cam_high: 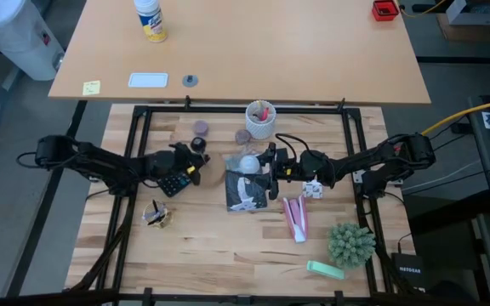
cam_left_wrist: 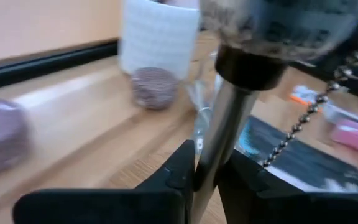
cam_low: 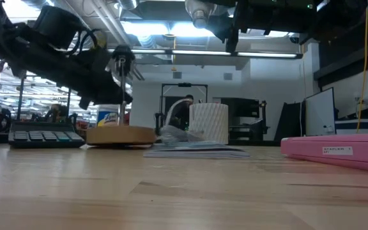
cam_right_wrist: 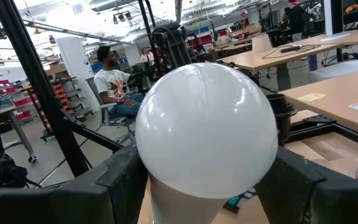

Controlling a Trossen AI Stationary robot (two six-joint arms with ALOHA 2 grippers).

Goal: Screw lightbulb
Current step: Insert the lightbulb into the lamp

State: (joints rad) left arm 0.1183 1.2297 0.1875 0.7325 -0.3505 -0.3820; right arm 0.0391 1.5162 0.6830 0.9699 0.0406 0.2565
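Clamped: right gripper (cam_right_wrist: pixel 207 180) on lightbulb (cam_right_wrist: pixel 205 127); left gripper (cam_left_wrist: pixel 207 171) on socket post (cam_left_wrist: pixel 225 124). Fragile, slick glass; grip lightly round widest part.

lightbulb (cam_high: pixel 249 163) (white), in right gripper (cam_high: pixel 268 164)

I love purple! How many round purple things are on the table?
2. One round purple thing lies near the back edge, left of the white cup; the other sits close beside that cup. Others could be hidden.
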